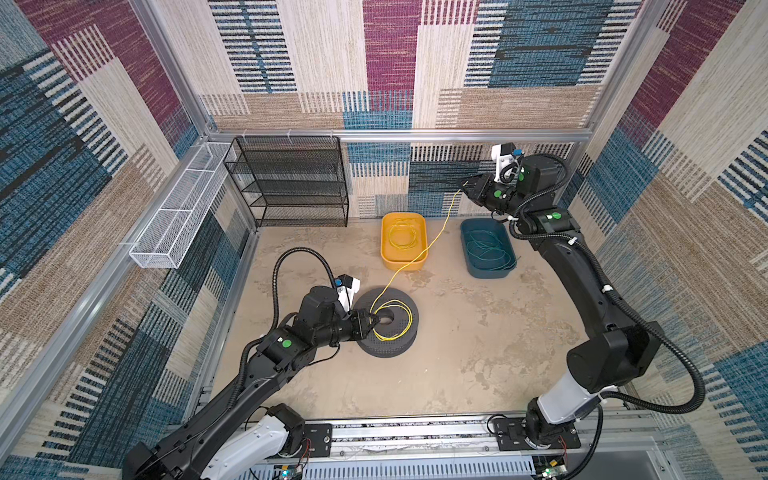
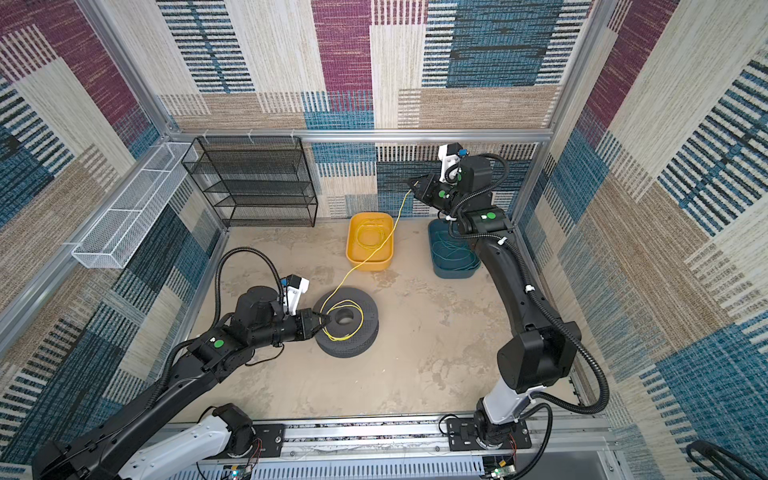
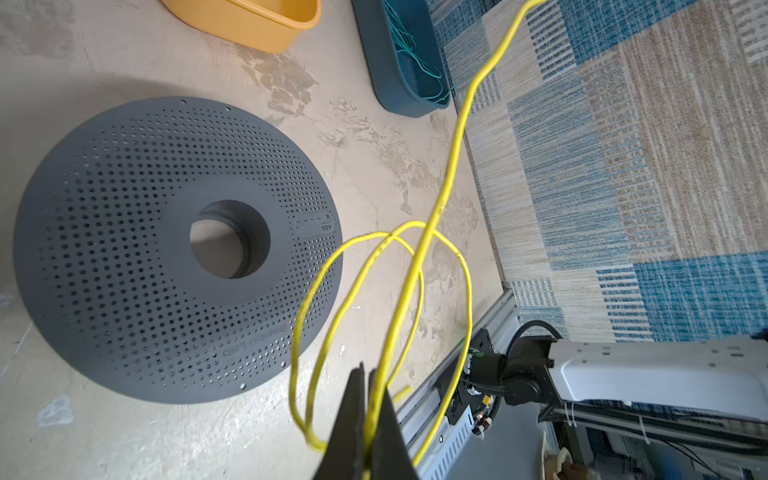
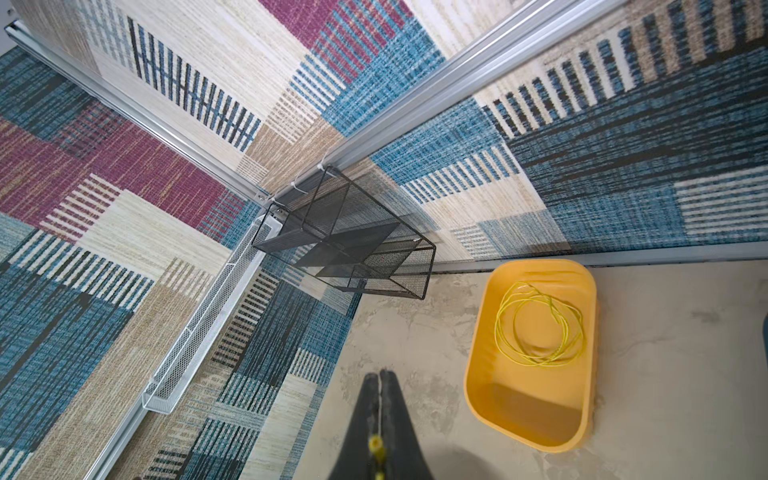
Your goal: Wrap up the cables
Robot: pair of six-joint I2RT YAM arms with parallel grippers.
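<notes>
Left gripper (image 1: 376,320) pinched the cable (image 3: 457,141) loops over the spool (image 1: 395,347); right gripper (image 1: 464,185) apparently clamped its raised end.

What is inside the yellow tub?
The yellow tub holds one loose coil of yellow cable; the rest of its floor is bare. The right wrist view leaves nothing covered.
</notes>
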